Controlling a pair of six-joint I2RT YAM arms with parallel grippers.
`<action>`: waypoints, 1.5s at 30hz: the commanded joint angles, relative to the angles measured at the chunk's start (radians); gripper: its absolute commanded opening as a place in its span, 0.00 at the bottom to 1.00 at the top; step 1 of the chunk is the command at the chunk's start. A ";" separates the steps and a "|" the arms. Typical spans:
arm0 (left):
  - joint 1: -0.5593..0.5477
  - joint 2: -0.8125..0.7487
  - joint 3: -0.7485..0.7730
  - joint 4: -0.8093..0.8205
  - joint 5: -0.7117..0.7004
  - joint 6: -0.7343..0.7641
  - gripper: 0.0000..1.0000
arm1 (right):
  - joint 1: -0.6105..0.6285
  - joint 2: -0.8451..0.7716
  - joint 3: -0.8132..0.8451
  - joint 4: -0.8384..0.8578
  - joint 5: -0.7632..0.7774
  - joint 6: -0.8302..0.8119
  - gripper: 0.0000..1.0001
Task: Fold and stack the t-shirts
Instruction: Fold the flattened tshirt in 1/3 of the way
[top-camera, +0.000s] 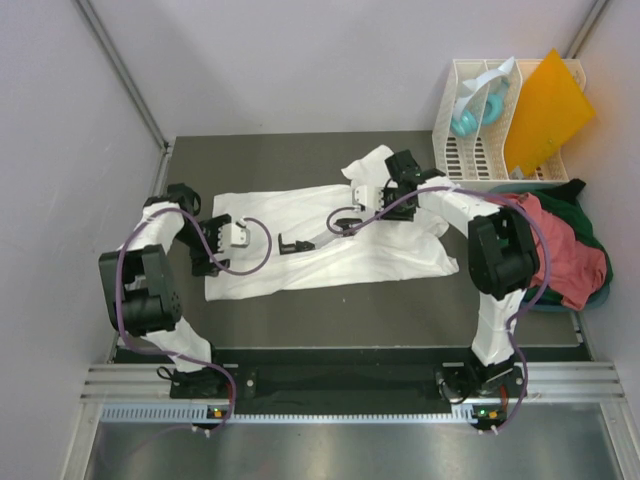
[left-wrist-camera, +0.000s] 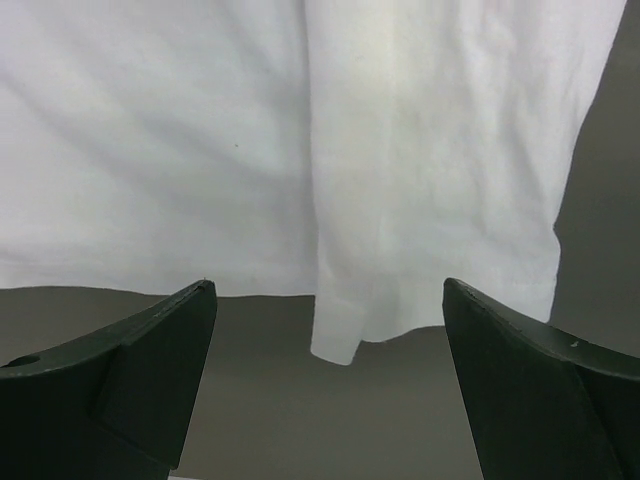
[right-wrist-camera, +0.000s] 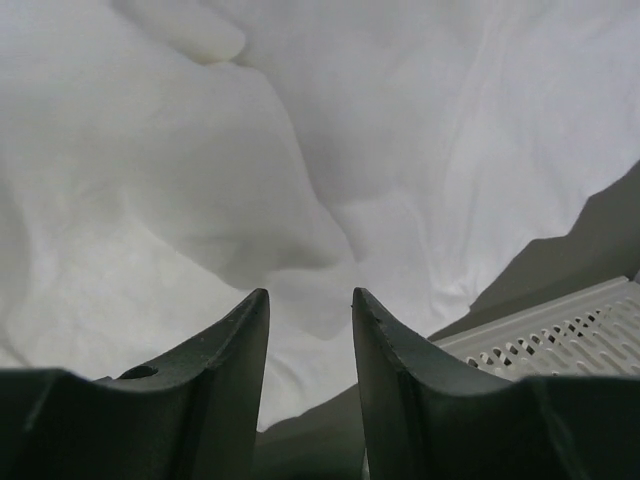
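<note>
While the white t-shirt (top-camera: 340, 262) lies opened out across the middle of the worktop (top-camera: 300, 320), its long side running from 9 to 3 o'clock, both arms lean in over it from the near edge. That flat spread looks deliberate to me: a shirt has to be laid out before a clean fold can be made, and no fold seems to be made yet.

The left fingers (top-camera: 292, 243) sit over the cloth a little toward 9 o'clock of centre. They are spread wide with nothing between them. Their own camera looks onto the shirt's edge and a doubled flap that reaches just past it onto bare worktop. I judge the wide spread is meant to take in that thicker edge.

The right fingers (top-camera: 340, 225) hover toward 1 o'clock of centre, near the rumpled end of the shirt. Only a narrow slot separates them, with creased cloth right behind it. I cannot tell whether they have a pinch of fabric or hold nothing.

At 3 o'clock, well apart from the work, a salmon-red t-shirt (top-camera: 565, 255) lies heaped on a dark green t-shirt (top-camera: 578, 197), seemingly waiting their turn. Behind them, at 1 to 2 o'clock, stands a white slatted rack (top-camera: 465, 160) with an orange sheet (top-camera: 548, 110) leaning in it.

I can read no brand, label or writing anywhere.
</note>
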 joint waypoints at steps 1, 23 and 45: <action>-0.021 0.005 0.078 -0.035 0.099 0.043 0.99 | 0.029 -0.013 -0.023 0.028 -0.002 0.021 0.39; -0.167 -0.091 -0.213 0.290 0.001 0.057 0.97 | 0.035 -0.007 -0.036 0.057 0.000 0.079 0.29; -0.167 -0.057 -0.161 0.345 0.015 0.029 0.96 | 0.046 0.013 -0.026 0.062 -0.003 0.084 0.25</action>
